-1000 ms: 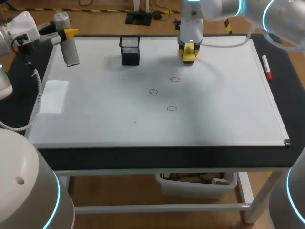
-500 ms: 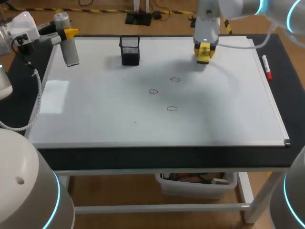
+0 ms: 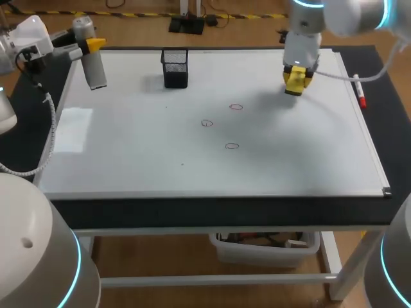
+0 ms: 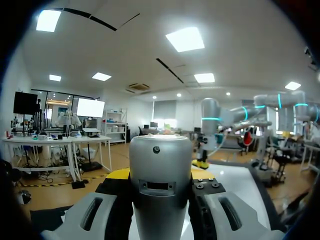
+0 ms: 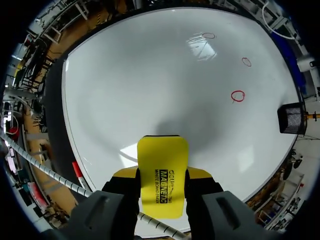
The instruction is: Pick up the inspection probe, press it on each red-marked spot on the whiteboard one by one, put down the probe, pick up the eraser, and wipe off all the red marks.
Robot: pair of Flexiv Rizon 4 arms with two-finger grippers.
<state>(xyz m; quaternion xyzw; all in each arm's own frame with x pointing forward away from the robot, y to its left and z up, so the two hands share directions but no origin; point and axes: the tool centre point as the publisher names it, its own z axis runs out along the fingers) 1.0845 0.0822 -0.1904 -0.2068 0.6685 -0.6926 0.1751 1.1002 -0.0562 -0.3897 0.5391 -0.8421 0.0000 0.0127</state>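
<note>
Remaining red marks: three small hand-drawn red rings near the middle of the large white whiteboard point(image 3: 128, 154): the nearest ring point(image 3: 232, 145), the left ring point(image 3: 207, 122) and the farthest ring point(image 3: 236, 107); all whole, just as a second ago
Red marker pen point(image 3: 360, 92): lying along the whiteboard's right edge towards the far right corner, unmoved
Right gripper point(image 3: 295, 76): clamped from both sides on the flat yellow eraser point(image 3: 295, 83), hanging over the far right part of the whiteboard; its shadow suggests it is clear of the surface
Shift: in the last second this arm has carried the eraser from the middle of the far edge sideways towards the right edge and a little nearer, so it now sits farther from the rings than it did
Black mesh pen cup point(image 3: 174, 67): standing by the far edge, left of middle, unmoved
Left gripper point(image 3: 90, 46): closed on the grey cylindrical inspection probe point(image 3: 96, 69), held over the far left corner, unmoved
Meaning for the task: the eraser is in hand but wiping has not begun, and the probe is not set down; I judge the sideways travel a repositioning swing, so the arm must come back towards the middle and lower the eraser flat, likely onto the farthest ring first
</note>
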